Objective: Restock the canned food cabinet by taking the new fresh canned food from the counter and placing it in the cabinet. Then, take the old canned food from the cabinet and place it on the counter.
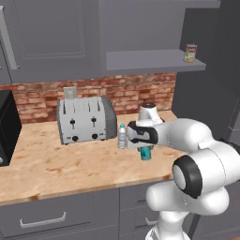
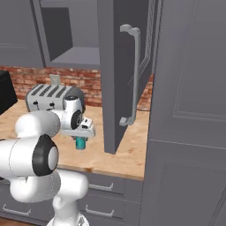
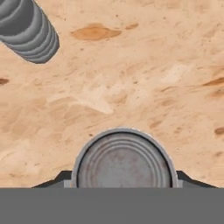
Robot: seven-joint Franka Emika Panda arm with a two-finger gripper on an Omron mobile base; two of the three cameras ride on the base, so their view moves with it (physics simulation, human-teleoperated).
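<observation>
One teal can (image 1: 146,153) gripped on counter (image 1: 56,168), gripper (image 1: 145,149) clamped on its sides | water bottle (image 1: 122,136) just beside, toaster (image 1: 86,120) behind | yellow-green can (image 1: 190,53) seen on cabinet shelf (image 1: 150,61) | open cabinet door (image 2: 121,75) near | label text unreadable

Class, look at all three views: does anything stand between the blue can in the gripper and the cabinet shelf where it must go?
Nothing visible blocks it. The gripper is shut on the blue can on the counter. The cabinet shelf is up and right, its door open. The old can stands at the right end.
</observation>
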